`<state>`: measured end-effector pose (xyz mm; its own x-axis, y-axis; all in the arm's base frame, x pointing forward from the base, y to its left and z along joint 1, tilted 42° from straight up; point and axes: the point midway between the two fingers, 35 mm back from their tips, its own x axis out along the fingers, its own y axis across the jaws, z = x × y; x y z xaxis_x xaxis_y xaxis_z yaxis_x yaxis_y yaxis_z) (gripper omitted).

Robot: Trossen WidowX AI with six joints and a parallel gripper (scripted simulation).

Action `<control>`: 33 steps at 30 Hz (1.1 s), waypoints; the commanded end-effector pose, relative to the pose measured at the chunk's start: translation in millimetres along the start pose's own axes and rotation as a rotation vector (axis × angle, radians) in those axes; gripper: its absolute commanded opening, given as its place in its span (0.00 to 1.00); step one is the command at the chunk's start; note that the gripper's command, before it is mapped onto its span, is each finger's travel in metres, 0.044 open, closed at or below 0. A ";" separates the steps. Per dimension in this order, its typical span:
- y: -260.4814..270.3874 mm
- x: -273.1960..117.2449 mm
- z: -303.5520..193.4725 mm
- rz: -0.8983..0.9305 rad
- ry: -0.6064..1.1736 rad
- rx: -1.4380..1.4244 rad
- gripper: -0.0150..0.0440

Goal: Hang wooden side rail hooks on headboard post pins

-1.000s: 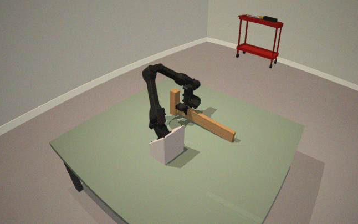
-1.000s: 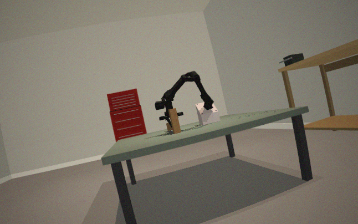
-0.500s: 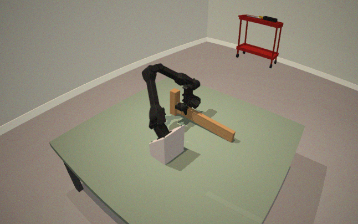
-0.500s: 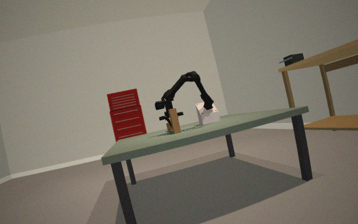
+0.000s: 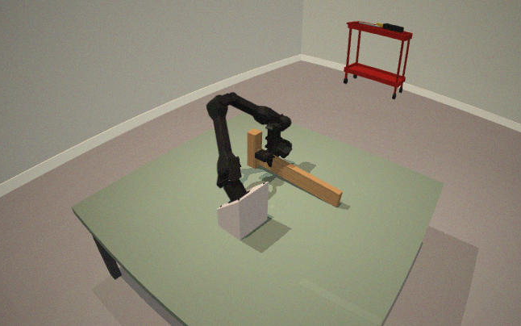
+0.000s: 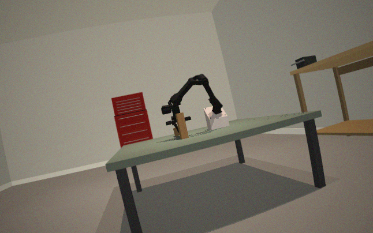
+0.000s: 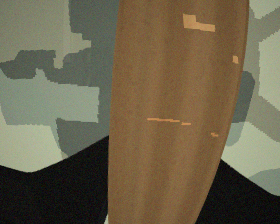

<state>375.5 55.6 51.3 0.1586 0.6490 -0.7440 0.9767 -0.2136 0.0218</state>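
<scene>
The wooden side rail [image 5: 310, 181] [image 6: 176, 132] [image 7: 171, 75] runs from beside the post toward the front right in the top view. Its far end is low, on or very close to the table. The upright headboard post [image 5: 253, 148] [image 6: 182, 127] stands at the rail's near end. My gripper [image 5: 271, 159] [image 7: 154, 140] is shut on the rail near the post, pointing down, with one dark finger on each side of the rail. In the exterior view the post partly hides gripper and rail. The hooks, slot and pins cannot be made out, nor whether rail and post touch.
The arm's pale base block [image 5: 243, 216] [image 6: 217, 121] stands on the green table [image 5: 165, 194] [image 6: 141, 151], in front of the post in the top view. A red cart [image 5: 376, 74], a red tool chest [image 6: 133, 127] and a wooden workbench [image 6: 353, 56] stand away from the table.
</scene>
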 end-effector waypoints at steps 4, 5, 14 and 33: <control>3.5 -1.3 -1.3 0.011 0.003 0.000 0.25; 3.5 -1.2 -1.3 0.011 0.003 0.000 0.25; 3.5 0.3 -1.3 0.011 0.003 0.000 0.25; 3.6 3.5 -1.3 0.011 0.003 0.000 0.25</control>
<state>378.1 58.0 48.8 0.1624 0.6460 -0.7459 0.9752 -0.2201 0.0216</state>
